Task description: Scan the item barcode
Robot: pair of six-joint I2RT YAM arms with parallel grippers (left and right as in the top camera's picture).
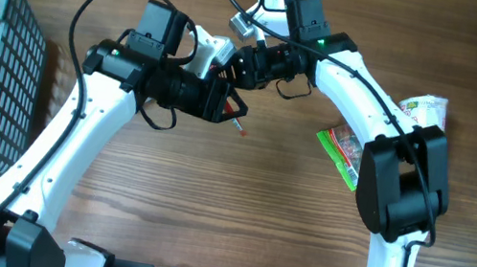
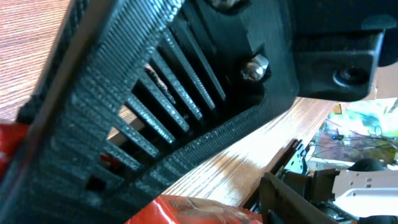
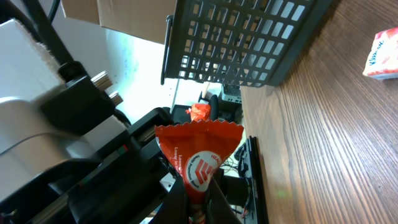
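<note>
Orange packet (image 3: 199,158) held over brown wood-grain table (image 3: 323,143).

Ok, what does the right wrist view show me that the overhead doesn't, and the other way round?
Right wrist only: the white logo on the orange crinkle-edged plastic packet pinched in the right gripper. Overhead only: the green flat snack packet, partly hidden by the right arm. Both: the orange packet itself, the grey plastic mesh basket and the brown wooden table.
</note>
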